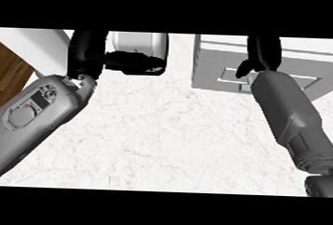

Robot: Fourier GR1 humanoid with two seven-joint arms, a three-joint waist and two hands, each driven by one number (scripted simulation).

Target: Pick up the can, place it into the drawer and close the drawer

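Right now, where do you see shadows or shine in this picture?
In the head view, the silver metal can shows a bright sheen under the black left hand; the black right hand casts no clear shadow on the grey drawer unit; the white marble counter is evenly lit.

Left robot hand (96,49) around can (137,42)

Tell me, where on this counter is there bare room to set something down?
The widest free patch is the marble counter between the two forearms, below the can and drawer unit. The top is crowded: the left hand curls round the can, the right hand is at the drawer.
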